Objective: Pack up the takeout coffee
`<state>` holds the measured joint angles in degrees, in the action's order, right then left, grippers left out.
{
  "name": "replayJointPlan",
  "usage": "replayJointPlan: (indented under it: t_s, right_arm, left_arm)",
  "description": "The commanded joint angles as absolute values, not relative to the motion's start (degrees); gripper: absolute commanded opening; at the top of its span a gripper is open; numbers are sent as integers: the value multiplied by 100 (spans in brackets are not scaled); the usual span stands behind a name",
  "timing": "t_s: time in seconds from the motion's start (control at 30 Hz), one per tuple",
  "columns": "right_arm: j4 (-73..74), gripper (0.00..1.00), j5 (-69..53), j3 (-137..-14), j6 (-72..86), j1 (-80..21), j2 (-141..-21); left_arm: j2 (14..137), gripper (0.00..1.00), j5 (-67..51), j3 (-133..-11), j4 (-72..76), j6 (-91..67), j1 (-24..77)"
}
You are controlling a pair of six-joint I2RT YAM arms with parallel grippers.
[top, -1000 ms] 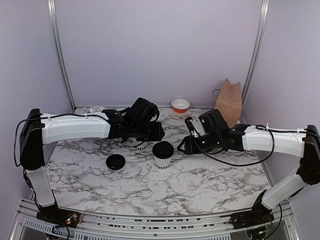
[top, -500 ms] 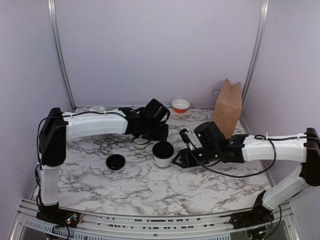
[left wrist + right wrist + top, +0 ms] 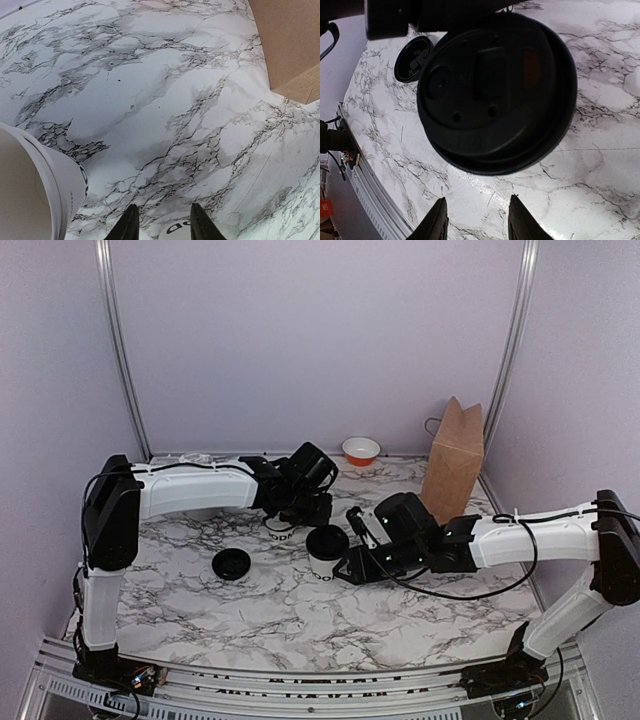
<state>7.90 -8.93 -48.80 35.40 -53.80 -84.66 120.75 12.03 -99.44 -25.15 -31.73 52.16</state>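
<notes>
The takeout coffee cup [image 3: 324, 558], white with dark lettering, stands mid-table with a black lid [image 3: 326, 539] on it. In the right wrist view the lid [image 3: 495, 90] fills the upper frame. My right gripper [image 3: 346, 567] is open and empty, just right of this cup [image 3: 477, 220]. My left gripper [image 3: 314, 508] is open above and behind a second, open white cup [image 3: 282, 531]. In the left wrist view a white lettered cup [image 3: 176, 232] shows low between the fingers [image 3: 129, 226], and another white cup wall [image 3: 40, 190] is at the left. I cannot tell which cup is which there.
A loose black lid [image 3: 231, 563] lies left of the cups, and it also shows in the right wrist view [image 3: 412, 57]. A brown paper bag [image 3: 453, 460] stands at the back right [image 3: 295, 45]. A small orange bowl [image 3: 361, 450] sits at the back.
My right gripper has moved left, up to the lidded cup. My left arm swung right and down behind the open cup, and is still moving. The cups and the loose lid have not moved.
</notes>
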Motion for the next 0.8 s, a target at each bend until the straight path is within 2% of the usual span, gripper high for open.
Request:
replayJointPlan:
  t_s: [0.0, 0.77]
  right_arm:
    - [614, 39, -939, -4957, 3590, -5423, -8563]
    - [1336, 39, -555, -4684, 3393, -5185, -8104]
  left_arm:
    - [11883, 36, 1108, -9660, -2668, -3236, 5218]
    - [10866, 36, 1104, -8169, -1967, -3855, 5607]
